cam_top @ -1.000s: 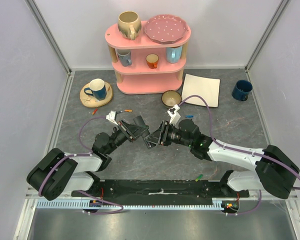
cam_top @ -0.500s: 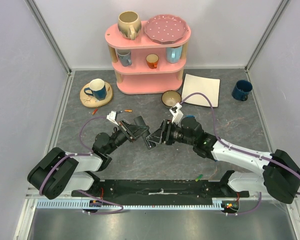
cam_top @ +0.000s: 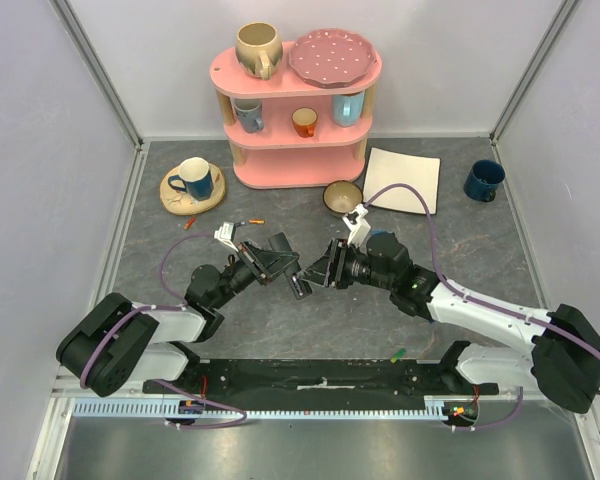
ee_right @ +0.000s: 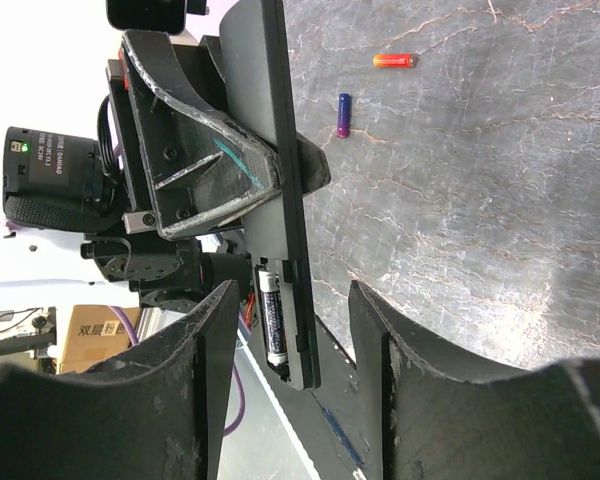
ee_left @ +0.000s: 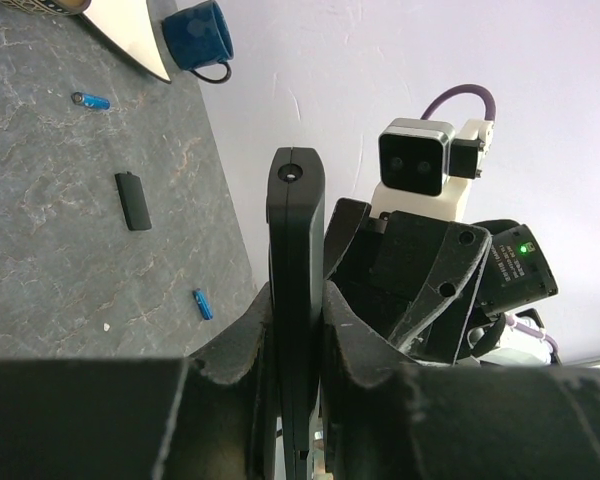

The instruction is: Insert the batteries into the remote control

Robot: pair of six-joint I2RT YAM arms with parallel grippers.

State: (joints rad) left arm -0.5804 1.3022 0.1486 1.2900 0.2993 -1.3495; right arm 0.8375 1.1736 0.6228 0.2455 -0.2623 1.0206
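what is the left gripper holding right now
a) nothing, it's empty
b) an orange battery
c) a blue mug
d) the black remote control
d: in the left wrist view the left gripper is shut on the remote control, which stands on edge, pinched between its two fingers.

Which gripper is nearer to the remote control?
Left. The left gripper is shut on the remote control, gripping it on edge. The right gripper is open, its spread fingers at the remote's battery end.
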